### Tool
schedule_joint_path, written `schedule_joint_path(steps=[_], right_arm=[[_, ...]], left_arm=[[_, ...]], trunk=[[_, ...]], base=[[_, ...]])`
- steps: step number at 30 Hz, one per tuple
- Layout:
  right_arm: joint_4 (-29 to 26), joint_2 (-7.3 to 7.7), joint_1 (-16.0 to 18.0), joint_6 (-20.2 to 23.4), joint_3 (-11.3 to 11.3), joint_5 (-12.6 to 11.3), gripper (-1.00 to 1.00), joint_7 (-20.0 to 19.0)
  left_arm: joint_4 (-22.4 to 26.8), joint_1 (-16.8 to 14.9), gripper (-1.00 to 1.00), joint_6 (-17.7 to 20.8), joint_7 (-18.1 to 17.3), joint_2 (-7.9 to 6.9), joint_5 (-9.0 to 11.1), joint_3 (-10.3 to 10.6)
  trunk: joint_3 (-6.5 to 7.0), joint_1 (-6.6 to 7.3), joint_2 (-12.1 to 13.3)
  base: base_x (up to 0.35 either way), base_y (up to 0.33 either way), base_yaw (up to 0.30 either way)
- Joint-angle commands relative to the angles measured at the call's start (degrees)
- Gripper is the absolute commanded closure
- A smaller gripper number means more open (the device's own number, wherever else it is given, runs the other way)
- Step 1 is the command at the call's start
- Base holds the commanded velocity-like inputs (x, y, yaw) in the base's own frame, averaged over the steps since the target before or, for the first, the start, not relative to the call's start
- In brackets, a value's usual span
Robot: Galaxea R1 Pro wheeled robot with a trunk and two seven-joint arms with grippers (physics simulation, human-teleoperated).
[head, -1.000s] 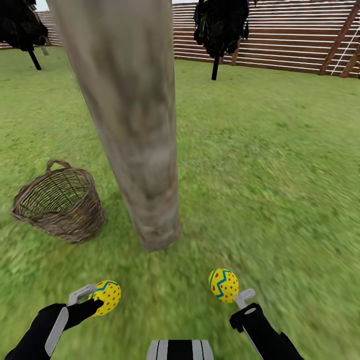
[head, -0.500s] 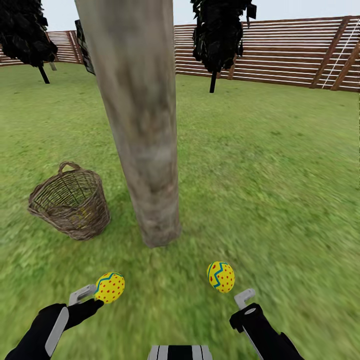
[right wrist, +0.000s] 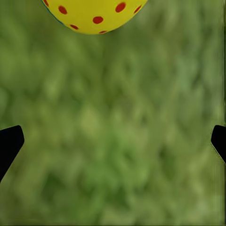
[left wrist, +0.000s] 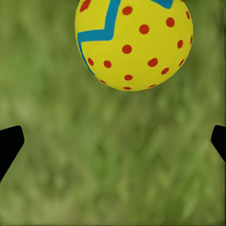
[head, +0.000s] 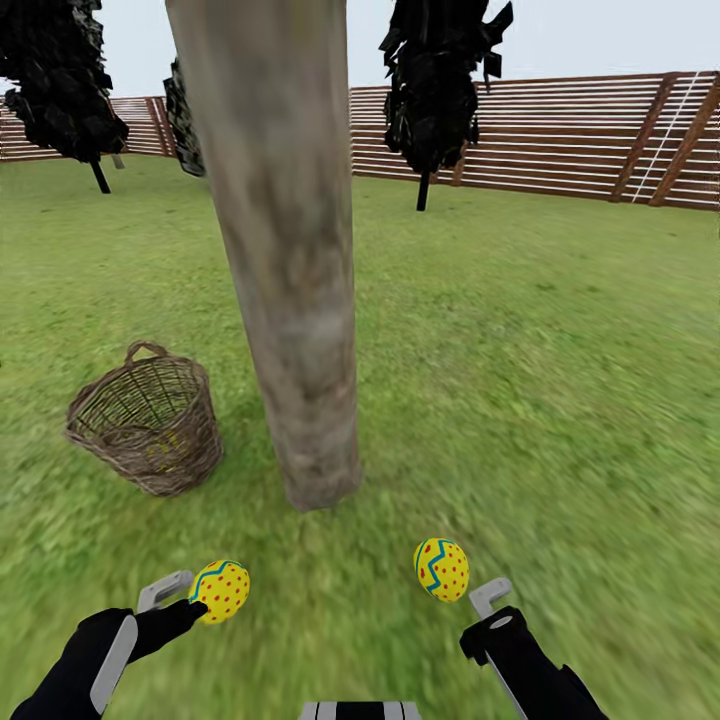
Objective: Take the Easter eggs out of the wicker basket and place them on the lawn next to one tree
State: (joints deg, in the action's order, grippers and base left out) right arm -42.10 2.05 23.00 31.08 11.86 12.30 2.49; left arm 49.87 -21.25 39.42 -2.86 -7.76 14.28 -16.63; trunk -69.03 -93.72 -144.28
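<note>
With both grippers' fingers spread wide and empty, the two yellow red-dotted eggs (head: 220, 590) (head: 441, 569) rest on the mottled green lawn (head: 540, 400) near the thick grey-brown tree trunk (head: 290, 300); next, reach carefully into the brown wicker basket (head: 150, 425) for the third.

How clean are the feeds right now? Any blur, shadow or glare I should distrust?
Head view: mottled green lawn smears near the lower edge; grey-brown tree trunk is soft and stretched; brown wicker basket is fairly crisp; flat light, no glare. Left wrist view: yellow red-dotted egg is sharp, grass blurred. Right wrist view: another dotted egg is cropped by the frame edge, grass blurred.
</note>
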Motion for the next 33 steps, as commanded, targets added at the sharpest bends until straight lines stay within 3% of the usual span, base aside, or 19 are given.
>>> schedule_joint_path(steps=[1,17,24,33], right_arm=[[-0.08,0.08,0.02,0.39,0.31,0.07,-1.00,0.23],[3.38,0.41,0.02,0.52,-0.25,-0.01,-1.00,0.24],[5.66,0.75,0.02,2.23,-7.19,-0.06,-1.00,-0.21],[2.83,1.90,0.02,10.27,-8.37,-0.89,-1.00,-5.46]], left_arm=[[0.05,-0.02,-1.00,0.31,-0.30,0.02,-0.16,-0.16],[-1.07,-0.02,-1.00,0.38,-0.36,-0.17,-0.30,-0.28],[-4.39,-0.02,-1.00,0.25,-0.64,-0.22,-0.36,-0.93],[-4.73,-0.02,-1.00,0.22,-0.63,0.00,-0.43,-0.74]], trunk=[[0.17,0.03,0.00],[2.45,0.45,0.21],[3.35,0.63,0.31],[4.50,0.86,0.43]], base=[[0.000,0.000,0.000],[0.000,0.000,0.000],[0.000,0.000,0.000],[0.000,0.000,0.000]])
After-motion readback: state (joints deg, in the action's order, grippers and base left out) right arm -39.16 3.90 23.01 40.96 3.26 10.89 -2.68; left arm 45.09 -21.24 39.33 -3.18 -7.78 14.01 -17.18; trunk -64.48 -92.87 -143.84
